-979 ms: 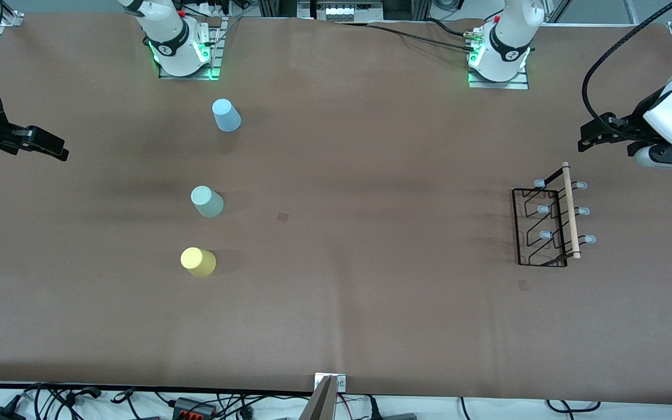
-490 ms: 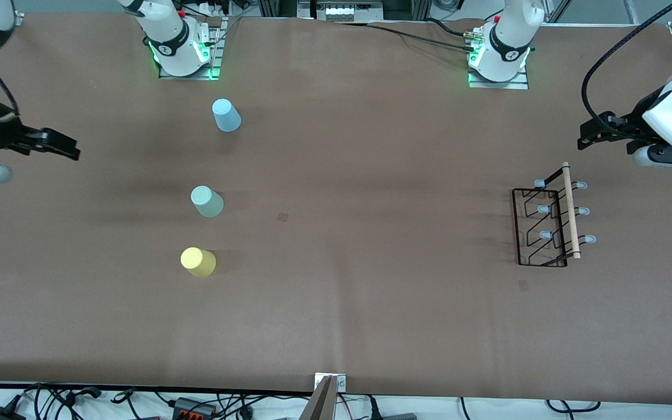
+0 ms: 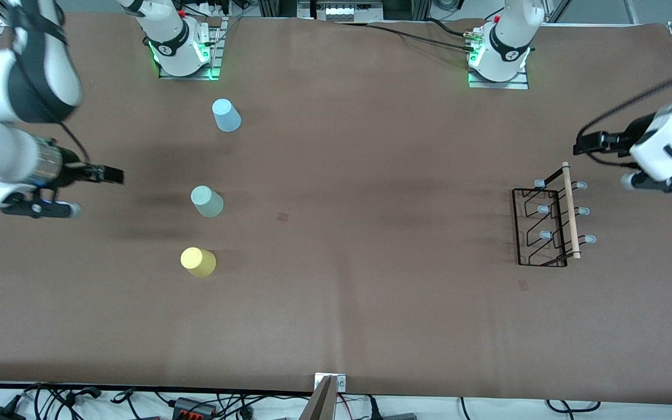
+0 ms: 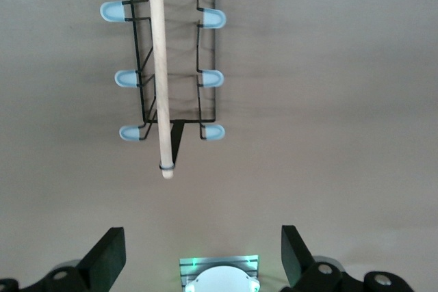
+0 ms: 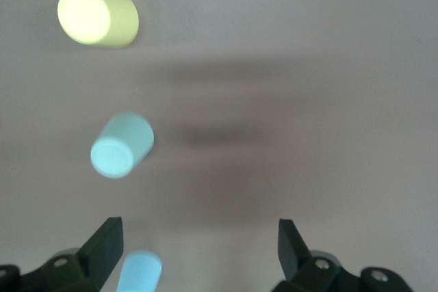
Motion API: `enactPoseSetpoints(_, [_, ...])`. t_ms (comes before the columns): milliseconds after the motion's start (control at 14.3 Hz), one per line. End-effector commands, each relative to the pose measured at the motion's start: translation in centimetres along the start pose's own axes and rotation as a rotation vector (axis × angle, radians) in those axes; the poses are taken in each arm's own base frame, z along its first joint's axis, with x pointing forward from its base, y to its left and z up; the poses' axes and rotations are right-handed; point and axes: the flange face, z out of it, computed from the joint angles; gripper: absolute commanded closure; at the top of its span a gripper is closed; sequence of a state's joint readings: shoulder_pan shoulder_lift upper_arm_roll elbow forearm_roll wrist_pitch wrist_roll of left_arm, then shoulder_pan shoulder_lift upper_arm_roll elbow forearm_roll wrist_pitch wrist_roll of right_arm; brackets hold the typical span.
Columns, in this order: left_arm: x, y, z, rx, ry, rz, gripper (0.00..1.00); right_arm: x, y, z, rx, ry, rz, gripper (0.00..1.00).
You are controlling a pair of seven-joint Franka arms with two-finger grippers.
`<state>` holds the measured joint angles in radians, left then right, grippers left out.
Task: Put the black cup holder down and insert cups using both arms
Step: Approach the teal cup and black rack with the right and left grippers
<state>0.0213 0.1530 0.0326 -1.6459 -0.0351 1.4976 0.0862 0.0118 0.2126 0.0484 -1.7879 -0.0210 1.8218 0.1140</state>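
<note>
The black cup holder (image 3: 569,216) stands on the brown table toward the left arm's end, its wooden rod on top; it also shows whole in the left wrist view (image 4: 159,66). Three cups stand narrow end up toward the right arm's end: light blue (image 3: 226,115) (image 5: 139,273), mint (image 3: 207,201) (image 5: 122,145), and yellow (image 3: 198,262) (image 5: 97,16) nearest the front camera. My left gripper (image 3: 590,142) (image 4: 202,247) hangs open and empty over the table, off the holder's end that faces the bases. My right gripper (image 3: 111,174) (image 5: 198,244) hangs open and empty beside the mint cup.
Both arm bases (image 3: 181,49) (image 3: 499,55) sit on plates along the table's edge farthest from the front camera. Cables and a bracket (image 3: 329,385) line the nearest edge. Brown table lies between the cups and the holder.
My right arm swung in from the table's end, carrying its gripper toward the mint cup. My left gripper shifted slightly and turned more toward the holder. Cups and holder stayed put.
</note>
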Motion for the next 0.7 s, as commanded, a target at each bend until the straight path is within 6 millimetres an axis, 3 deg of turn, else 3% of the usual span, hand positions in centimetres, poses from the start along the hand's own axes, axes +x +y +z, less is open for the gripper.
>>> enactPoseSetpoints(0, [3.3, -2.9, 3.4, 0.027, 0.063, 0.101, 0.0, -2.1, -3.1, 5.2, 0.017, 0.108, -0.003, 0.0])
enactPoseSetpoints(140, [4.5, -3.7, 6.6, 0.045, 0.146, 0.148, 0.0, -2.4, -6.4, 8.9, 0.029, 0.161, 0.028, 0.0])
enactPoseSetpoints(350, [5.1, -3.6, 10.8, 0.085, 0.222, 0.165, 0.0, -2.3, -10.6, 11.1, 0.044, 0.192, 0.067, 0.0])
enactPoseSetpoints(420, [5.2, -3.5, 12.1, 0.088, 0.228, 0.167, 0.0, -2.3, -11.4, 11.5, 0.048, 0.2, 0.073, 0.0])
enactPoseSetpoints(629, [5.0, -3.6, 14.6, 0.091, 0.237, 0.169, 0.03, -2.5, -11.5, 13.8, 0.053, 0.205, 0.077, 0.0])
